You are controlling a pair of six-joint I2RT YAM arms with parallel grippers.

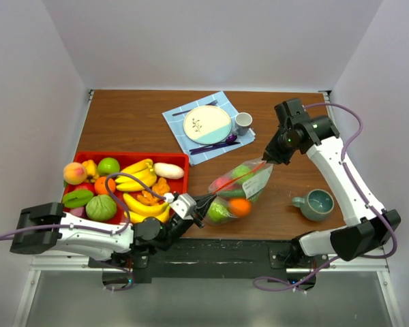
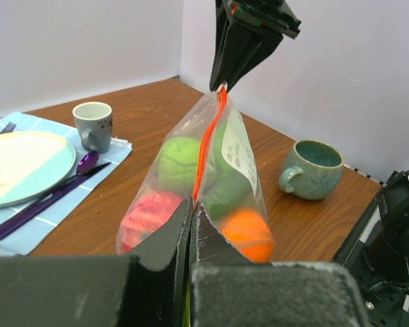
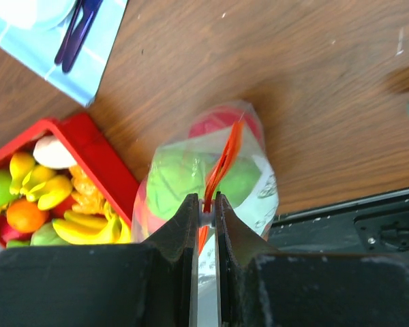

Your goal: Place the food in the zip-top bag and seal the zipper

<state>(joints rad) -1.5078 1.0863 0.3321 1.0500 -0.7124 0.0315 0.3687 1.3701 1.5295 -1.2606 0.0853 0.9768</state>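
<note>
Two pincers on one bag, so I read this as the sealing step.

Top view: left pincer [image 1: 203, 202] is clamped tight on the near-left end of the bag [image 1: 249, 187]. Right pincer [image 1: 268, 163] is clamped tight on the far-right end, with the zipper [image 1: 252, 169] stretched between them. The bag sits mid-table [image 1: 136, 122], just right of the red tray [image 1: 170, 156], with fruit [image 1: 239, 206] inside. More fruit lies in the tray. Mug [image 1: 315, 203] is near on the right, so keep the pull away from it.

Left wrist view: fingers are pressed together on the bag's corner at the zipper's near end. The bag stands on edge with the zipper uppermost, running up to the right pincer. The zipper reads as one line, likely closed over the run I can see.

Right wrist view: fingers are nipped on the zipper with something pale between them, probably the slider [image 3: 206, 216]. Can't confirm.

Doing it well: left holds as the anchor and keeps the zipper taut and straight. Right should travel along the zipper's own line, with no twist. Risks are slipping off the slider, or the bag folding if tension drops.
</note>
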